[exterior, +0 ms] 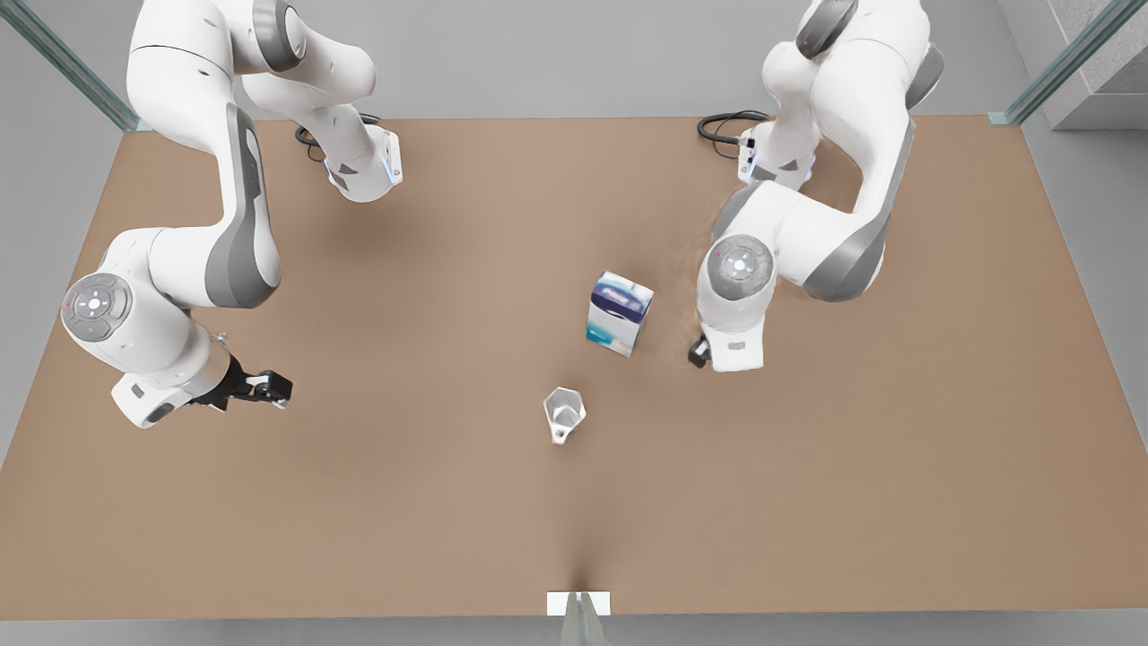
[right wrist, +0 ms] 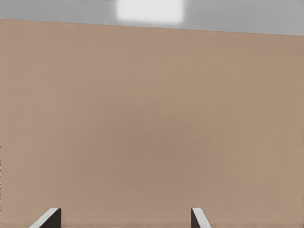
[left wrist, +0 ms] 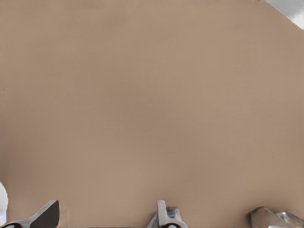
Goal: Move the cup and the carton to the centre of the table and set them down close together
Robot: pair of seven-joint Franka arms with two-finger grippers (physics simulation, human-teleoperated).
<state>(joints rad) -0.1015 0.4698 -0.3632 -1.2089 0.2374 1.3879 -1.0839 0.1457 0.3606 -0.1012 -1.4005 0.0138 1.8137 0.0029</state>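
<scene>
The cup (exterior: pixel 563 412) and the carton (exterior: pixel 618 313) are seen standing near each other, apart, about the middle of the plain brown table (exterior: pixel 897 502), which is bordered by grey floor. The left gripper (left wrist: pixel 107 223) and the right gripper (right wrist: pixel 126 221) are both spread open and empty over bare tabletop.

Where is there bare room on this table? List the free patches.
Free: the table's broad near strip past the cup; the stretch between the left gripper and the cup; the far middle between the arm bases. Crowded: around the carton, with the right gripper close beside it.
</scene>
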